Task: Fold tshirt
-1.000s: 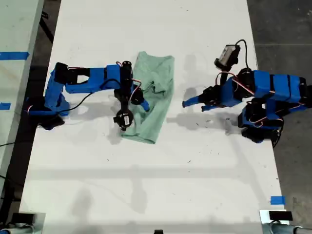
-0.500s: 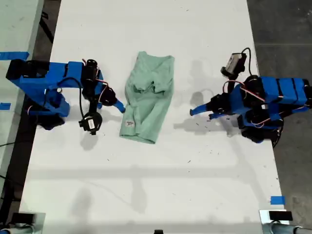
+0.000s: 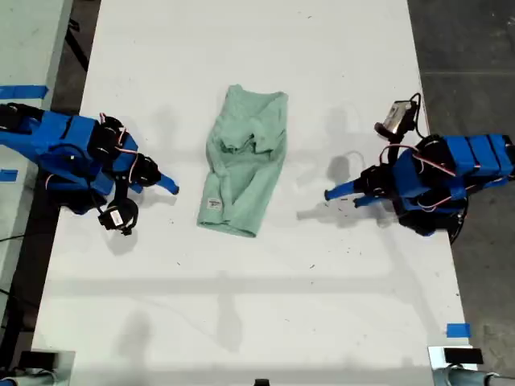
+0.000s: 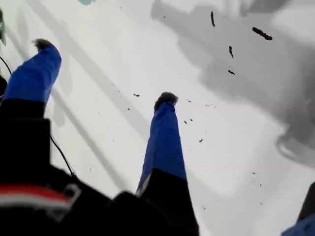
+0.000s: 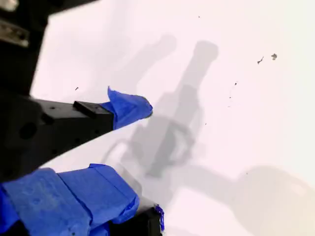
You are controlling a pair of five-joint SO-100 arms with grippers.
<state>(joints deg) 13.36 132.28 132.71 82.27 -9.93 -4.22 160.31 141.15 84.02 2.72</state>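
White tabletop fills the exterior view, with dark floor down both sides, and the tshirt lies near its middle, between the two arms and touched by neither. It is doubled into a narrow lengthwise bundle, rumpled around the upper half, with a small label showing near its lower end. I judge the sideways folds done. What looks left is smoothing the bunched part and perhaps folding it across its length. My first gripper sits low over the table towards the exterior view's right, well apart from the cloth, its arm tucked back on its base. My second gripper does the same towards the exterior view's left, pointing at the garment but short of it. The first wrist view shows my first gripper spread wide with nothing between the fingers, only speckled table below and a sliver of mint cloth at the frame's edge. The second wrist view shows my second gripper parted and empty above bare table and its own shadow.
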